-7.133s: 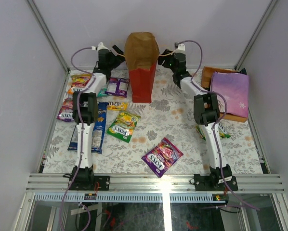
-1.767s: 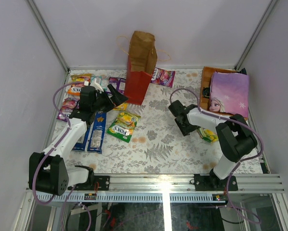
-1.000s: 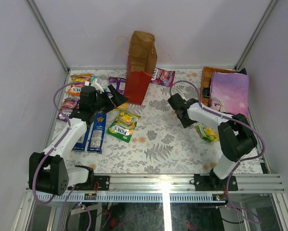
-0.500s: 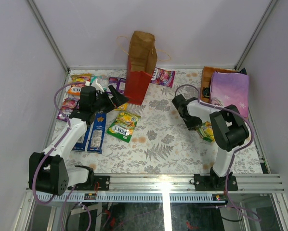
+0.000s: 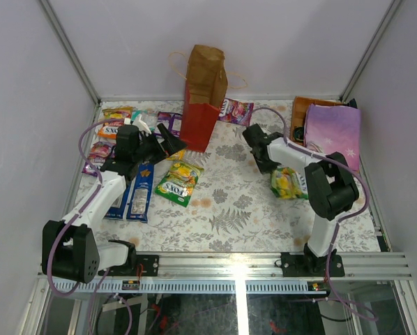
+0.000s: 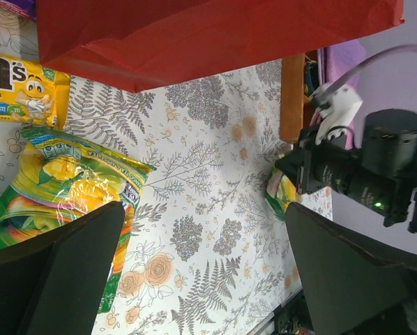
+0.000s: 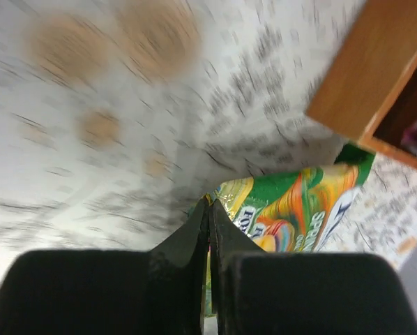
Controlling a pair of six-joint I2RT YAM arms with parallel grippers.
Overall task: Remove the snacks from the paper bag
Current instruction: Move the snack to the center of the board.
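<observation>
Paper bag (image 5: 203,91) stands upright at the far side of the table (image 5: 229,209), its inside unseen, partly hiding a purple packet (image 5: 239,111), while the left gripper (image 5: 172,138) gapes wide nearby and the right gripper (image 7: 210,213), blurred, pinches a green packet (image 7: 292,202) by its corner.

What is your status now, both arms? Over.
Left fingers open beside paper bag, at its red base. Right fingers shut on green packet, at its corner. Other snacks lie on table. Nothing blocking.
</observation>
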